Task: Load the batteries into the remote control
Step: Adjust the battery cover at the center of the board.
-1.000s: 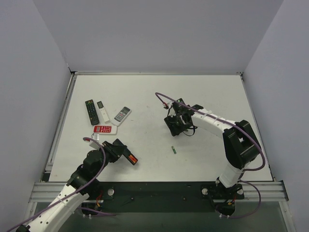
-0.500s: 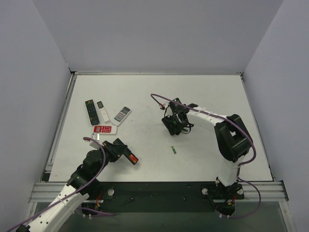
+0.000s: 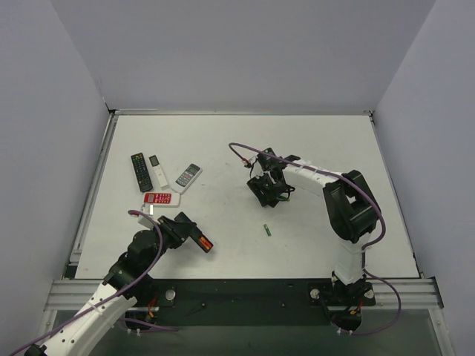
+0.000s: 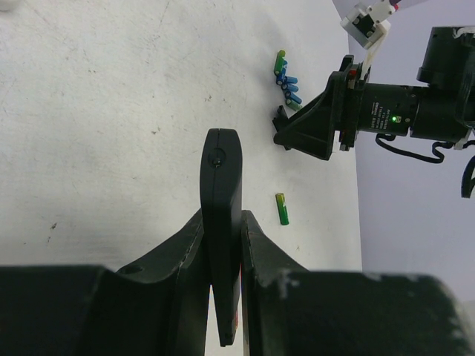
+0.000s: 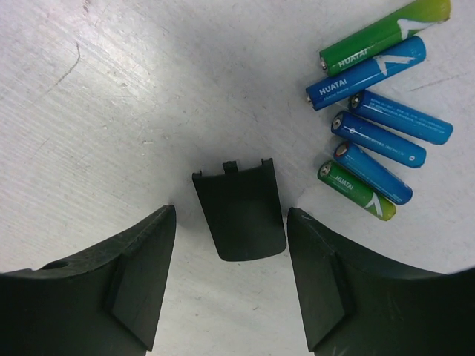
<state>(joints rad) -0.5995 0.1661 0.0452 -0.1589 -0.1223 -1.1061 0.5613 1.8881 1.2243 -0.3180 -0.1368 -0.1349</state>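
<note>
The remote control (image 4: 221,174) is pinched edge-on between the pressed-in jaws of the left gripper (image 4: 223,219), at about 7 o'clock on the table (image 3: 223,141). In the top view an orange-red patch is seen at its outer end. The right gripper (image 5: 228,222) is set just off the table's centre, toward 3 o'clock, with jaws spread. The small black cover (image 5: 239,199) is laid flat between them. A cluster of blue and green batteries (image 5: 367,71) is seen at 2 o'clock from the cover. A single green battery (image 3: 266,231) is seen at 6 o'clock from the right gripper.
</note>
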